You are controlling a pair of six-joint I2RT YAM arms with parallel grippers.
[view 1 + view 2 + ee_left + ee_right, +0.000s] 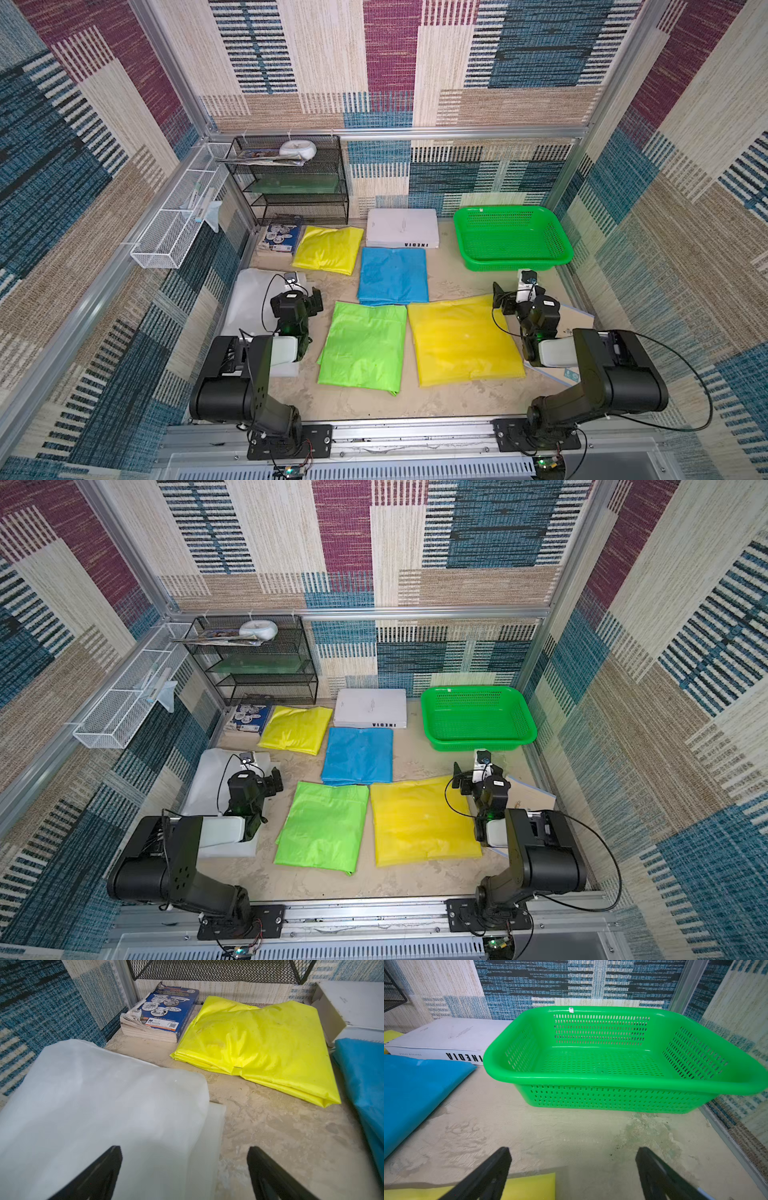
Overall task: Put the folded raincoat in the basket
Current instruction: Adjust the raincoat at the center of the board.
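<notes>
Step, I judge: pick-up, not begun. My left gripper: jaws wide, empty, above white raincoat. My right gripper: wide, empty, over bare table just beyond large yellow raincoat, facing basket, empty, far right. Next I need a low pinch on a folded edge

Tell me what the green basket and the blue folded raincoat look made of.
Green basket: moulded plastic, glossy; highlights on the rolled rim, punched slots. Blue folded raincoat: thin plastic film, probably, slightly shiny; soft creases, thin layered edges.
</notes>
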